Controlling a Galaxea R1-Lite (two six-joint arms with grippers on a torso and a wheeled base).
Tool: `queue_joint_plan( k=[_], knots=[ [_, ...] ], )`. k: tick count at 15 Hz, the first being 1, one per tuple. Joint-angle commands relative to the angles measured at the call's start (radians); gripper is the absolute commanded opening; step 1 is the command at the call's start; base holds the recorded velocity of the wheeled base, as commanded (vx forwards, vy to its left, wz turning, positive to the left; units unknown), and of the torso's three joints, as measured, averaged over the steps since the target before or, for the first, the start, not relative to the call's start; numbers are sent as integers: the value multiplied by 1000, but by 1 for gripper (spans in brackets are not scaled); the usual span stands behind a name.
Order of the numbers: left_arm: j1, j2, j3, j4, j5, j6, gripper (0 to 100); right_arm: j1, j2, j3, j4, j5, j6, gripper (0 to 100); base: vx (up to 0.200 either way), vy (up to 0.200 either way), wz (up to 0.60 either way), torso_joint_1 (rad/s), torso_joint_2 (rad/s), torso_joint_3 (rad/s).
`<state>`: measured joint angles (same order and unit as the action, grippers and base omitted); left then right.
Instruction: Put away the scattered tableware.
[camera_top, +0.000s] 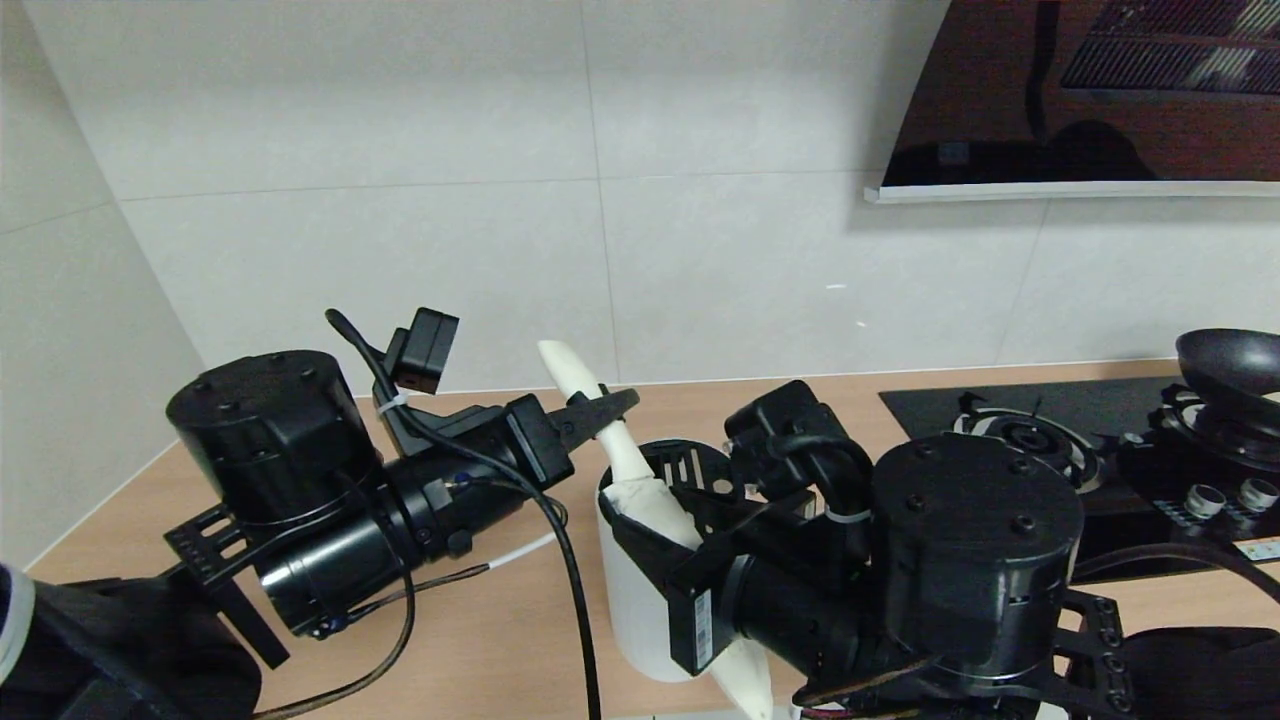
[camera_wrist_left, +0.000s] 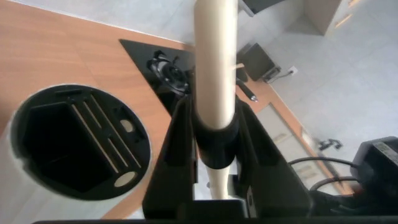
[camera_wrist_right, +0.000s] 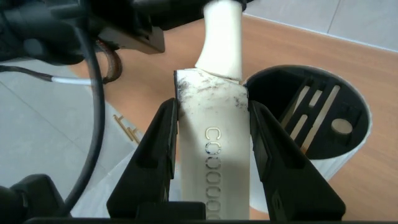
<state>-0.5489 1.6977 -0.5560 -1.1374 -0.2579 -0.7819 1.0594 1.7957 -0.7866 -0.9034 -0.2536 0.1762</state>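
A white knife with a cream handle (camera_top: 568, 368) and a wide pale blade (camera_top: 655, 503) hangs tilted over a white cylindrical holder (camera_top: 640, 620) with a black slotted insert (camera_wrist_left: 81, 143). My left gripper (camera_top: 608, 408) is shut on the handle (camera_wrist_left: 214, 56), above the holder's left rim. My right gripper (camera_top: 655, 522) is shut on the blade (camera_wrist_right: 211, 155), its fingers against the blade's two edges. The blade tip (camera_top: 748, 682) pokes out below the right wrist, outside the holder. The right wrist view has the holder's insert (camera_wrist_right: 317, 118) beside the blade.
The holder stands on a wooden counter (camera_top: 480, 630). A black gas hob (camera_top: 1030, 435) with a dark pan (camera_top: 1230, 365) lies at the right under a range hood (camera_top: 1080, 100). A tiled wall (camera_top: 600, 200) closes the back and left.
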Motion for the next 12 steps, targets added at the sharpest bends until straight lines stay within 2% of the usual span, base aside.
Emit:
queue_joint_plan(
  k=[1, 6, 9, 10, 12],
  knots=[
    [-2, -3, 1, 2, -1, 0, 0, -1, -3, 0, -15, -4, -1, 0, 0, 0, 0, 0, 0, 0],
    [-9, -9, -1, 2, 0, 0, 0, -7, -4, 1, -22, -13, -3, 0, 0, 0, 0, 0, 0, 0],
    [-34, -13, -10, 4, 31, 1, 0, -9, -3, 1, -22, -16, -1, 0, 0, 0, 0, 0, 0, 0],
    [-37, -13, -10, 4, 39, 3, 0, -10, -3, 1, -22, -16, -3, 100, 0, 0, 0, 0, 0, 0],
    [-37, -13, -13, 8, 42, 3, 0, -13, -4, 1, -22, -16, -1, 100, 0, 0, 0, 0, 0, 0]
  ],
)
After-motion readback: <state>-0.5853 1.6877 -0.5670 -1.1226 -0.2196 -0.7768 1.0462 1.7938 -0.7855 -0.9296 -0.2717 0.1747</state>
